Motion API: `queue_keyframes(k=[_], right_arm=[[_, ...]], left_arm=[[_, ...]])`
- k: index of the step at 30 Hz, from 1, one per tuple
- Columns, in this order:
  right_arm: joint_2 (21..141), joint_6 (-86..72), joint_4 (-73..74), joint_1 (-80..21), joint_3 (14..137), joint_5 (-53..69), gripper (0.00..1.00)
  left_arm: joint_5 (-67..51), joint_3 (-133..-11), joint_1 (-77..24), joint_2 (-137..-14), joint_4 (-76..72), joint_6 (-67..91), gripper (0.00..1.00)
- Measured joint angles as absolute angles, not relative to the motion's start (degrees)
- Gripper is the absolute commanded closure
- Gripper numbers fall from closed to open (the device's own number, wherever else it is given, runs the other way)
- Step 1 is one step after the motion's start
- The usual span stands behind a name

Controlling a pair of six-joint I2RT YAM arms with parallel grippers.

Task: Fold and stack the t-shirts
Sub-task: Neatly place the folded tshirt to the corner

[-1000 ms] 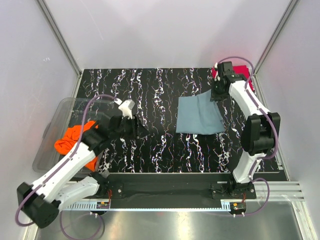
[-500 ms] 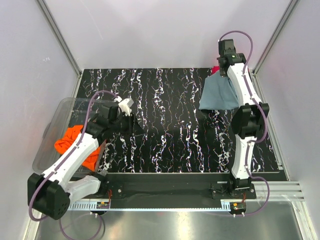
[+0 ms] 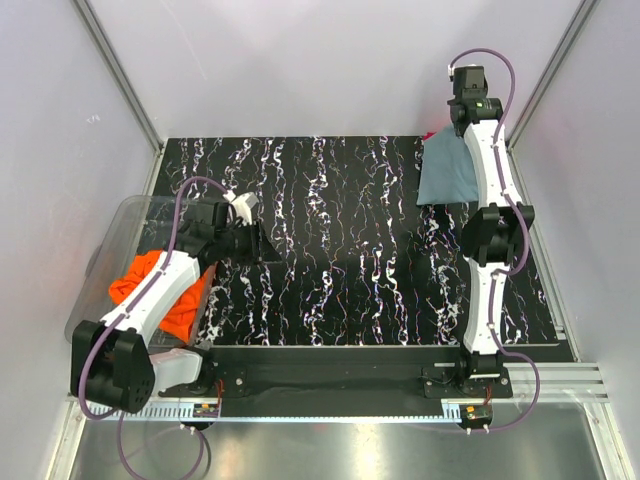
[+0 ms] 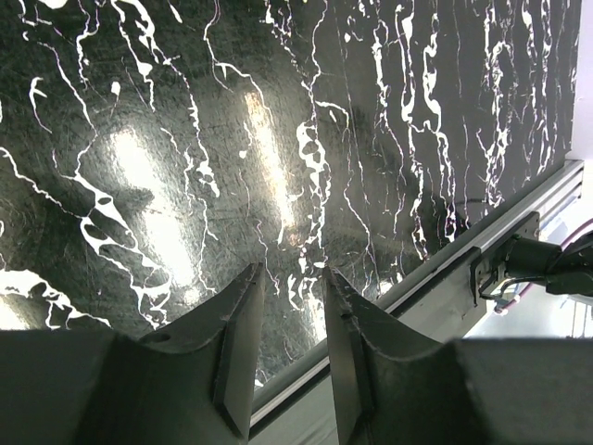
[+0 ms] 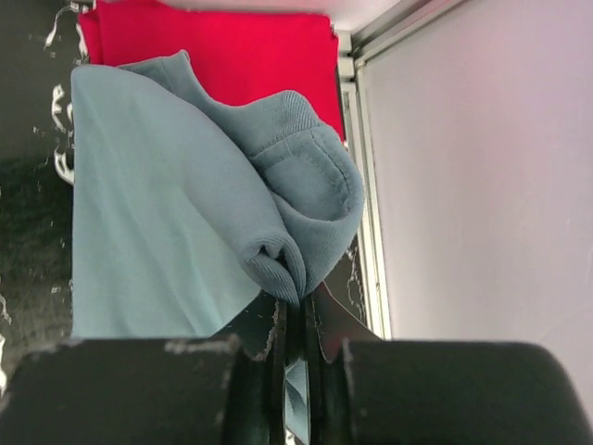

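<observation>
Right jaws tight on a fold of grey-blue t-shirt (image 5: 167,204)

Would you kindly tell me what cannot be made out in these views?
- Crimson red cloth t-shirt: top and right wrist views, largely under the dusty grey-blue cloth t-shirt.
- Vivid orange cloth t-shirt: top view, partly behind the left arm.
- Right tool: right wrist view, tips buried in that cloth.
</observation>
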State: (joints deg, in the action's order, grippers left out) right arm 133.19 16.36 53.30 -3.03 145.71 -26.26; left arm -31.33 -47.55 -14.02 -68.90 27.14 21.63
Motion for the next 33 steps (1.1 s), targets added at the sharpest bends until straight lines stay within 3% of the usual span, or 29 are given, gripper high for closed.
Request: queue_keyframes(k=[33], right_arm=[[137.78,36.25,44.60,-2.55,149.64,-21.69,1.00]], left_arm=[[-35.88,-45.21,-11.44,-71.13,25.15,22.06,0.66]])
